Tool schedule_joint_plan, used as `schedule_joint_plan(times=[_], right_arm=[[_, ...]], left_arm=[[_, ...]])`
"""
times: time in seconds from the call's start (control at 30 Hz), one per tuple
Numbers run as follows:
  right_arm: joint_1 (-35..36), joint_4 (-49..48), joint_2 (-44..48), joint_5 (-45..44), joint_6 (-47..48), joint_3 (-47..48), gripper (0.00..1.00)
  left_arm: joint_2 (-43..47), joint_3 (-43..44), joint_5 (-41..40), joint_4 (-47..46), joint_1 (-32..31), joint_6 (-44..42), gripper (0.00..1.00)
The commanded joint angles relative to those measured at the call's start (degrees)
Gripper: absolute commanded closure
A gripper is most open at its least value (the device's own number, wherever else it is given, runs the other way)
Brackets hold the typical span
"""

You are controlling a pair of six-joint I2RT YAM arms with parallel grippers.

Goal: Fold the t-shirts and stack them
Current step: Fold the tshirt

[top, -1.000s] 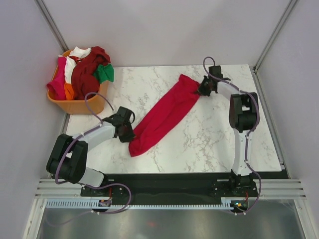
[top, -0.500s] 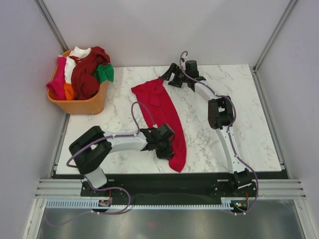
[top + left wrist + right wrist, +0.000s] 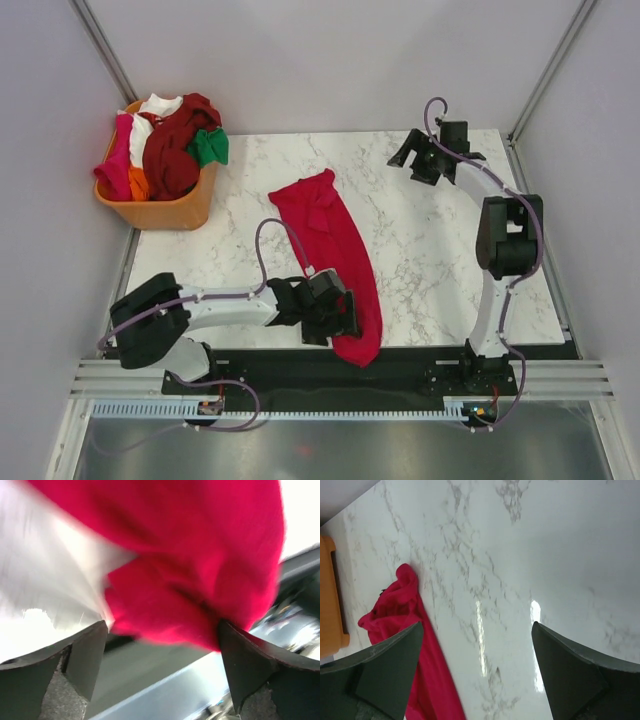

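Laying out the crimson shirt before any fold

At far left, the orange plastic basket holds a heap of soft cloth t-shirts in maroon, magenta, white, orange and green, all crumpled. The left pincer sits low at the near edge of the white marbled counter. Its fingers are spread wide, and the near end of the bright crimson short-sleeved cloth t-shirt lies between them, not pinched. That shirt lies as a long bunched strip running away from the near edge, with its near tip drooping over it. The right pincer, also spread and holding nothing, hangs over bare counter well apart from the shirt's far end. The step in hand looks like spreading, and no stack exists yet. Next, each pincer probably needs to take a corner and pull the cloth flat.
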State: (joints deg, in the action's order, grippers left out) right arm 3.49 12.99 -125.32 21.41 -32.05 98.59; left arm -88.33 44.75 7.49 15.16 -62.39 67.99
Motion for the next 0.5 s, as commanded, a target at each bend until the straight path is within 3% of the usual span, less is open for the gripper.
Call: schedule_joint_plan(times=[0.0, 0.13, 0.27, 0.47], right_arm=[[2.49, 5.29, 10.34, -0.77, 3.40, -11.51, 0.02], [7.23, 6.86, 18.78, -4.70, 6.30, -24.12, 0.02], [9.96, 6.25, 27.64, -5.50, 6.56, -34.06, 0.02], [10.75, 7.75, 37.33, -6.56, 7.88, -40.66, 0.02]], left_arm=[[6.40, -3.18, -5.19, 12.93, -5.62, 2.23, 0.00], [14.32, 2.07, -17.11, 25.69, -5.55, 0.23, 0.00], [16.53, 5.78, -16.54, 28.08, 5.75, -10.64, 0.01], [10.57, 16.76, -21.19, 30.99, 15.43, -21.21, 0.02]])
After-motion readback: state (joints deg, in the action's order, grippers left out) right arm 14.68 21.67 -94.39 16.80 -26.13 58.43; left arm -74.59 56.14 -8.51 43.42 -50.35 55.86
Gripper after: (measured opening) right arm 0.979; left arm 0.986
